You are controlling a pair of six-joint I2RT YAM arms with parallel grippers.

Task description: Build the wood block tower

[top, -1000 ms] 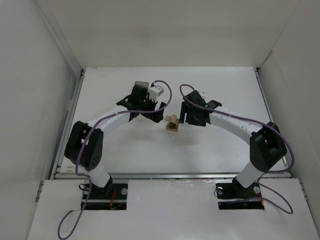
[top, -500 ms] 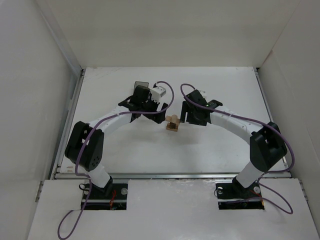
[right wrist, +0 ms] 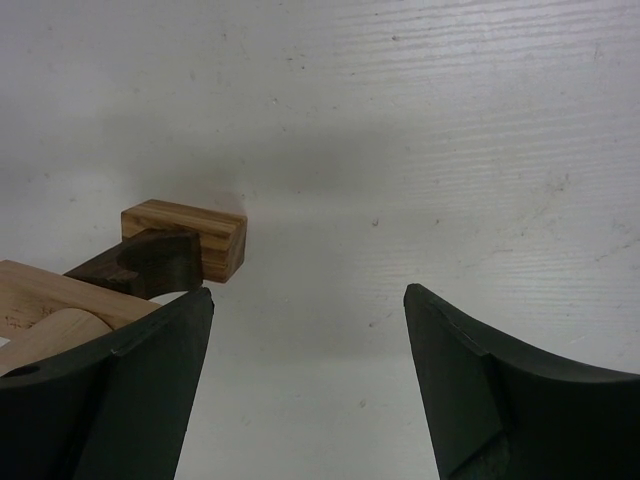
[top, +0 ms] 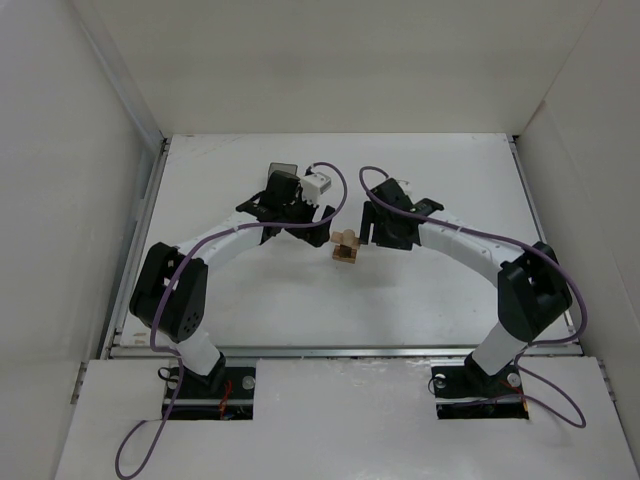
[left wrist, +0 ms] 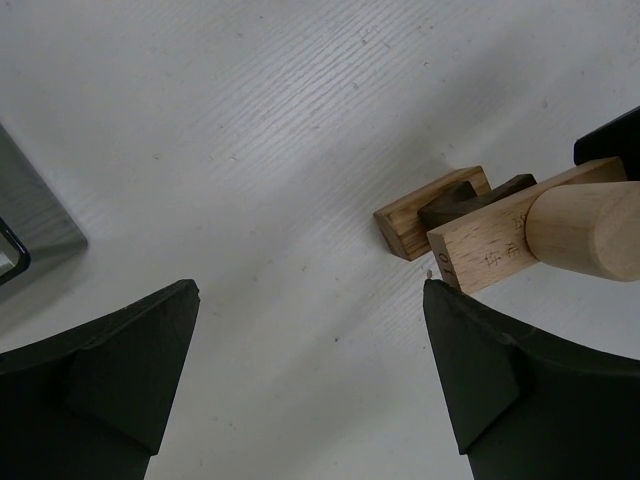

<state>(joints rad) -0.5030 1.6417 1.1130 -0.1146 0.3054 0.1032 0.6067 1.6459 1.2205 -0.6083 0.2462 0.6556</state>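
The wood block tower (top: pixel 346 246) stands mid-table between my two grippers. Its base is a striped tan block (left wrist: pixel 430 212) with a dark arched piece (left wrist: pixel 475 195) on it. Above those lie a light plank (left wrist: pixel 500 245) and a round peg (left wrist: pixel 585 230). My left gripper (left wrist: pixel 310 290) is open just left of the tower, with only bare table between its fingers. The right gripper (right wrist: pixel 308 292) is open just right of it and holds nothing. In the right wrist view the base block (right wrist: pixel 185 238) shows beside the left finger.
A dark grey bin (top: pixel 283 168) sits behind the left wrist, and its corner (left wrist: pixel 30 220) shows in the left wrist view. White walls (top: pixel 100 150) enclose the table on the left, back and right.
The left wrist has drifted slightly to the right toward the tower. The right arm has barely moved, the tower has not moved, and both grippers stay open.
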